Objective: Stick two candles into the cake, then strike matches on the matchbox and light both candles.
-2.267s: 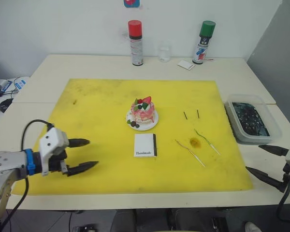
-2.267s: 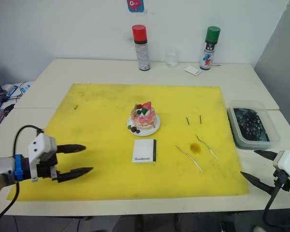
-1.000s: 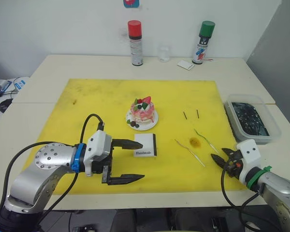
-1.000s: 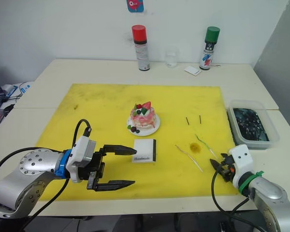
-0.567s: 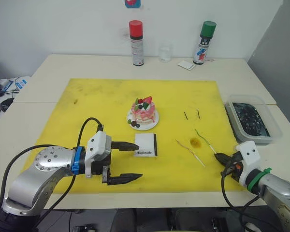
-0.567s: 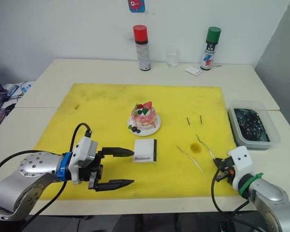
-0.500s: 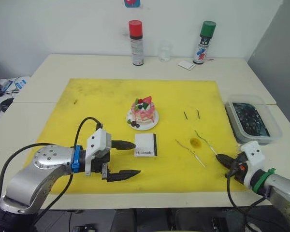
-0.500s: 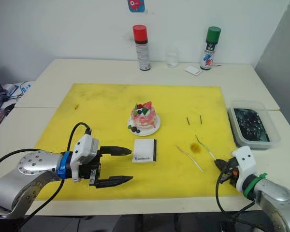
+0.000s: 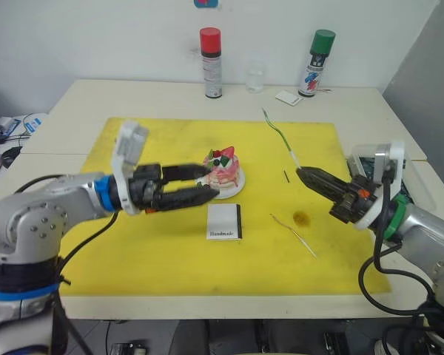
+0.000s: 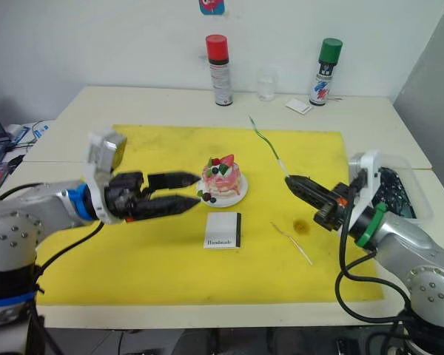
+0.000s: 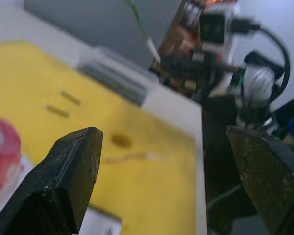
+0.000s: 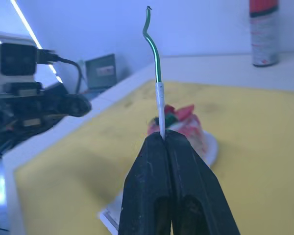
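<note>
One candle (image 10: 266,144) rides aloft, pinched in the right pincer (image 10: 292,181), with nothing between it and the cake (image 10: 222,177). Left pincer (image 10: 185,191) gapes beside the plate; matchbox (image 10: 222,229) and second candle (image 10: 292,243) lie below.

A pale table (image 9: 66,118) carries a yellow mat (image 9: 155,259), two spray cans (image 9: 210,52), and a clear tub (image 10: 399,192).

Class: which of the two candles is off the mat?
The green candle, pinched in the right gripper; the other candle lies on the yellow mat.
</note>
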Motion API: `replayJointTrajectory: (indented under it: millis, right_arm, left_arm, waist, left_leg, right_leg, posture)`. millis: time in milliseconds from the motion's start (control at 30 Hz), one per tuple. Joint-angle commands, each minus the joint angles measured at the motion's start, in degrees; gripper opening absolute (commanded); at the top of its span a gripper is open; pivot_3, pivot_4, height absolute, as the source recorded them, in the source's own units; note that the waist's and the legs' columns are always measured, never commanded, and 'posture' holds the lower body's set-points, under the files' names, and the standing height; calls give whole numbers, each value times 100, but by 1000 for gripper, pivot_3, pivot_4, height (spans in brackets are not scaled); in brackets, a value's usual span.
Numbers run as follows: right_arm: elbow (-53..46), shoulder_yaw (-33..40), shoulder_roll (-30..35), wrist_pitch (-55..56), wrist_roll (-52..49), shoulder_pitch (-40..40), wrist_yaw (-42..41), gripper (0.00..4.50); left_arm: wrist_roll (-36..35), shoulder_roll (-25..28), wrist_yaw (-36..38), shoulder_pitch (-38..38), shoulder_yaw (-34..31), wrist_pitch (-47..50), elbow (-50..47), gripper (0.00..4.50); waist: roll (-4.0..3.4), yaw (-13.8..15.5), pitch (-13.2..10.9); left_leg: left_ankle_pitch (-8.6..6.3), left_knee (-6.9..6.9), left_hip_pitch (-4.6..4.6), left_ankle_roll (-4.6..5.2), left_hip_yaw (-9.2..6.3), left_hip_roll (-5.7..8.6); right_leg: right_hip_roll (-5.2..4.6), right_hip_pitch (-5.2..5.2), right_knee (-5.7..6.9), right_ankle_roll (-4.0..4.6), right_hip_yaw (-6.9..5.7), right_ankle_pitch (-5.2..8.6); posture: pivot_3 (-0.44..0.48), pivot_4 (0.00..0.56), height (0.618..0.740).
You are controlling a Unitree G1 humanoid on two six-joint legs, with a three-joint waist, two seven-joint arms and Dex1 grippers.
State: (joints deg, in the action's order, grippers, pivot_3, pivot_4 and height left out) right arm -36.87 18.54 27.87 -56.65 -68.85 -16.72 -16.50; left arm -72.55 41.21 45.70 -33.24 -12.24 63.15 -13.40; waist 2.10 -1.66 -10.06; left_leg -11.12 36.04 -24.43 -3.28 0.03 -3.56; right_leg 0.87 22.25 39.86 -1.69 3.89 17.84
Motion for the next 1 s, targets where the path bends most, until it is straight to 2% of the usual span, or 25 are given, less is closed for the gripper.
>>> replayJointTrajectory:
  millis: [33, 100, 200, 433, 667, 967, 1000]
  right_arm:
    - [115, -143, -81, 57, -733, -318, 484, 18]
    - [196, -272, -127, 112, -1054, -441, 702, 18]
    - [281, -435, -147, 190, -1416, -559, 939, 18]
    - [299, -807, -137, 411, -1841, -731, 1312, 18]
    - [258, -1048, -78, 605, -2140, -785, 1520, 18]
    - [254, -1216, 11, 772, -2269, -780, 1589, 18]
    - [254, -1226, 20, 786, -2275, -774, 1585, 3]
  left_arm:
    - [-861, -459, -615, -364, 20, 303, 216, 4500]
    - [-1394, -745, -1033, -585, -18, 371, 481, 4500]
    - [-1692, -900, -1312, -830, -93, 417, 841, 4500]
    - [-966, -1112, -973, -787, 310, 246, 799, 4500]
    - [-465, -1513, -780, -751, 349, -77, 922, 4500]
    - [-710, -1735, -803, -717, 153, 32, 1114, 4500]
    - [-730, -1757, -824, -719, 123, 28, 1154, 4313]
  waist:
    - [0, -11, 0]
    - [0, -15, 0]
    - [0, -16, 0]
    - [-1, -21, 0]
    - [-1, -17, 0]
    - [-1, -17, 0]
    - [-1, -17, 0]
  left_leg:
    - [0, 0, -4, 0, 0, -1]
    - [0, 0, -7, 0, -2, -2]
    - [0, -1, -8, 0, -15, -6]
    - [0, -1, -4, 0, -6, -1]
    - [0, -1, -5, 0, -8, -2]
    - [0, -1, -6, 0, -8, -2]
    - [0, -1, -6, 0, -8, -2]
  right_leg:
    - [0, 3, -1, 0, -1, -1]
    - [0, 7, 1, 1, -1, -1]
    - [5, 8, 6, 2, -2, -1]
    - [4, 7, 8, 2, -3, -1]
    - [5, 7, 7, 0, -3, -2]
    - [5, 8, 6, 0, -3, -2]
    - [5, 8, 6, 0, -3, -2]
  posture:
    - [0, 150, 740]
    - [0, 150, 740]
    - [0, 150, 740]
    - [0, 150, 740]
    - [0, 150, 740]
    - [0, 150, 740]
    - [0, 150, 740]
